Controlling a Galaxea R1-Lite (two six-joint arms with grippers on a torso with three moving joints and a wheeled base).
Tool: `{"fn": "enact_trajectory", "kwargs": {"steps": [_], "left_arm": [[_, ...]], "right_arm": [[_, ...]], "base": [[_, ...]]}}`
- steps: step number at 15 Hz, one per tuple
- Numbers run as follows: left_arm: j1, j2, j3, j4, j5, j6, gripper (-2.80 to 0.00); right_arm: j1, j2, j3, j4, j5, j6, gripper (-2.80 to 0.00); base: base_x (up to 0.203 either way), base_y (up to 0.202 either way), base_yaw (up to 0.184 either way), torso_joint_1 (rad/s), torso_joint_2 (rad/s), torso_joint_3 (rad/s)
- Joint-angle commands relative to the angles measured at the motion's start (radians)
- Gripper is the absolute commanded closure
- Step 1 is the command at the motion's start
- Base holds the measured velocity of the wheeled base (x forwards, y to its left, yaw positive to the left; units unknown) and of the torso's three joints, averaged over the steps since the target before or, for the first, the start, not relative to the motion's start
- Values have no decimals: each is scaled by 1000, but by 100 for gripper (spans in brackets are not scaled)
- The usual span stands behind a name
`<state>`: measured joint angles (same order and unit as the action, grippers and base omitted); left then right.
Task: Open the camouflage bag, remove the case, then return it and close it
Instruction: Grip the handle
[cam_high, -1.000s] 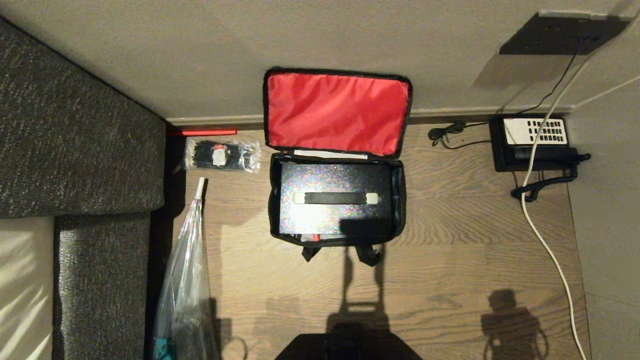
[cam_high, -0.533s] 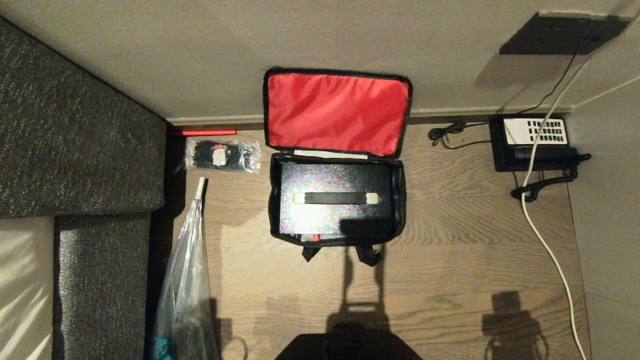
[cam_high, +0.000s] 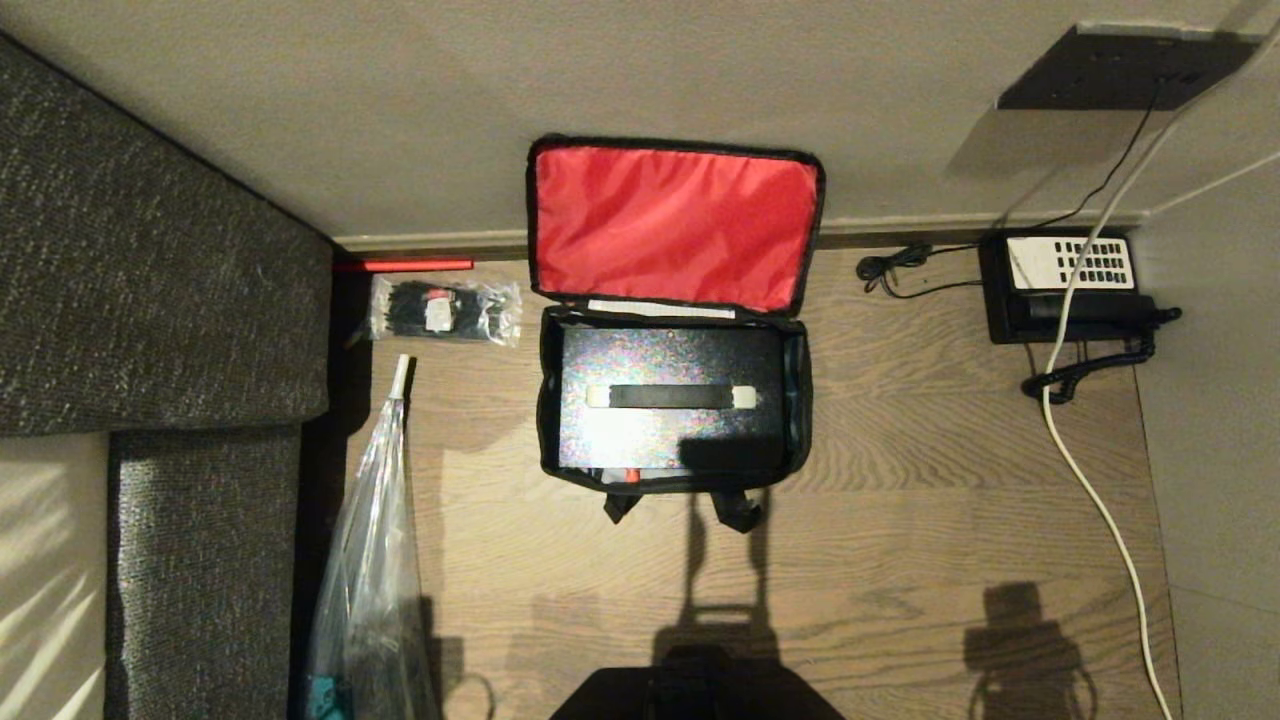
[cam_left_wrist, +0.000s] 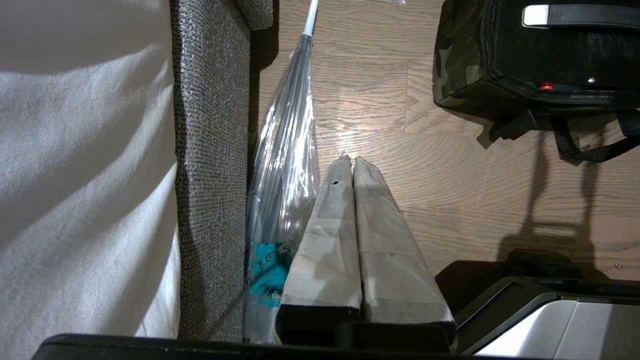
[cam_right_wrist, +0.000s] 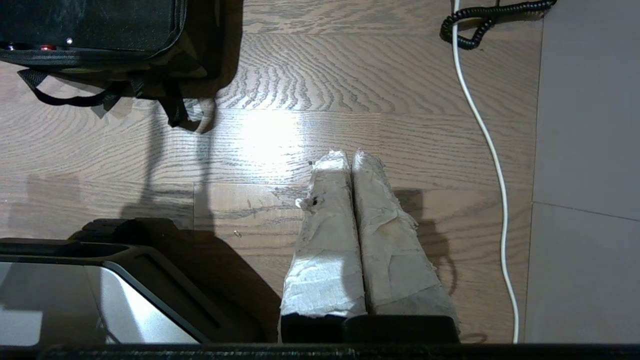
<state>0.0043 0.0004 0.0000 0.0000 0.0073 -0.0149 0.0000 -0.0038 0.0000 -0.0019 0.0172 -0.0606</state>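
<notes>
With its lid thrown back against the wall, red lining showing, the bag (cam_high: 675, 400) sits open on the wood floor (cam_high: 900, 520), and the case (cam_high: 668, 395) lies flat inside it, strap handle up and its red latch at the bag's near edge. Neither arm reaches into the head view. The left gripper (cam_left_wrist: 350, 162) hangs over bare floor well short of the bag, off its left near corner, jaws pressed together and empty. The right gripper (cam_right_wrist: 350, 155) hangs likewise off the bag's right near corner, jaws pressed together on nothing.

Opening looks done. Whether the case is waiting to be lifted out or is already back in cannot be told from here. If it is to come out, a gripper must spread, reach over the bag's near wall and take the handle; if it is back, the lid must be folded down and zipped.
</notes>
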Motion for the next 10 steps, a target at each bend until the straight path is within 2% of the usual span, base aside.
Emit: {"fn": "enact_trajectory", "kwargs": {"steps": [1,10], "left_arm": [[0,-2,3,0,0,0,0],[0,-2,3,0,0,0,0]], "right_arm": [[0,-1,0,0,1,-1,0],[0,-1,0,-1,4,-17,0]], "base": [[0,0,0,0,0,0],[0,0,0,0,0,0]]}}
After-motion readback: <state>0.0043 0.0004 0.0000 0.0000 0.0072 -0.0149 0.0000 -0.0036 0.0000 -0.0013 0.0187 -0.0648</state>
